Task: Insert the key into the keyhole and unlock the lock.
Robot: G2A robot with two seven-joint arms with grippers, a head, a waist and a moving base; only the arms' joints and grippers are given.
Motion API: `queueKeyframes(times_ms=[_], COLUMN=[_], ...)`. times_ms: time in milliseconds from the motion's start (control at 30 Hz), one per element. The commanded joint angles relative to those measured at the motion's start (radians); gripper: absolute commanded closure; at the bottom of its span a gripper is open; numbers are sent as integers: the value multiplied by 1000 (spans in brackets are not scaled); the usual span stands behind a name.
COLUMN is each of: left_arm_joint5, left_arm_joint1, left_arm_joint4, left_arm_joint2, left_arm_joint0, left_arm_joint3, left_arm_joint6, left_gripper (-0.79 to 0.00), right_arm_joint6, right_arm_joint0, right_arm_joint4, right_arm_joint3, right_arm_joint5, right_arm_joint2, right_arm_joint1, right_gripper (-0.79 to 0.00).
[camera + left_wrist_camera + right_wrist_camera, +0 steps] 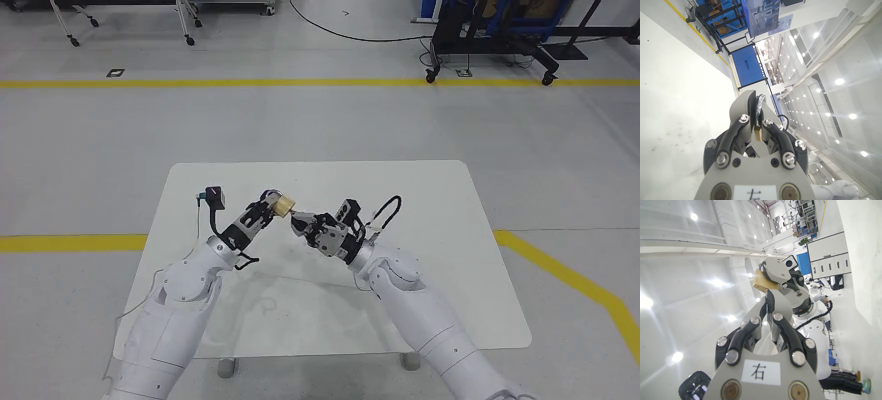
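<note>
Above the middle of the white table (440, 200), my left gripper (268, 210) holds a brass padlock (285, 206) in the air. In the left wrist view this gripper (758, 103) is shut on the silver shackle (760, 106), and the brass body (758, 134) lies toward the palm. My right gripper (302, 222) is right beside the lock. In the right wrist view it (769, 294) is shut on a thin key (766, 291), whose tip meets the underside of the padlock (762, 281). Most of the key is hidden between the fingers.
Both arms hang over the table's near half. Yellow floor tape (300, 82) runs behind the table, and wheeled racks (490, 40) stand far back. The table's edges are well away from both grippers.
</note>
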Motion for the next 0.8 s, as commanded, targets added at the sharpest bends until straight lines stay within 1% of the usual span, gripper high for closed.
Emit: queueKeyframes(times_ms=[0,167,267,600,767], left_arm_joint5=[-8,-25,-29,-33,-36], left_arm_joint1=[0,1,1,1,2], left_arm_joint4=[4,20,22,29,32], left_arm_joint2=[0,3,4,2,2], left_arm_joint0=[0,1,0,-3,-4], left_arm_joint3=[0,-1,1,7,7], left_arm_joint6=[-4,-8,-9,-8,-13], left_gripper=[0,0,0,0,0], right_arm_joint6=[7,47,67,96,95], right_arm_joint0=[3,1,8,11,17], right_arm_joint4=[36,177,234,330,323], right_arm_joint3=[7,25,38,58,66], right_arm_joint5=[26,113,151,220,213], right_arm_joint2=[5,11,22,41,40], right_arm_joint1=[-1,-8,-9,-10,-10], right_gripper=[0,0,0,0,0])
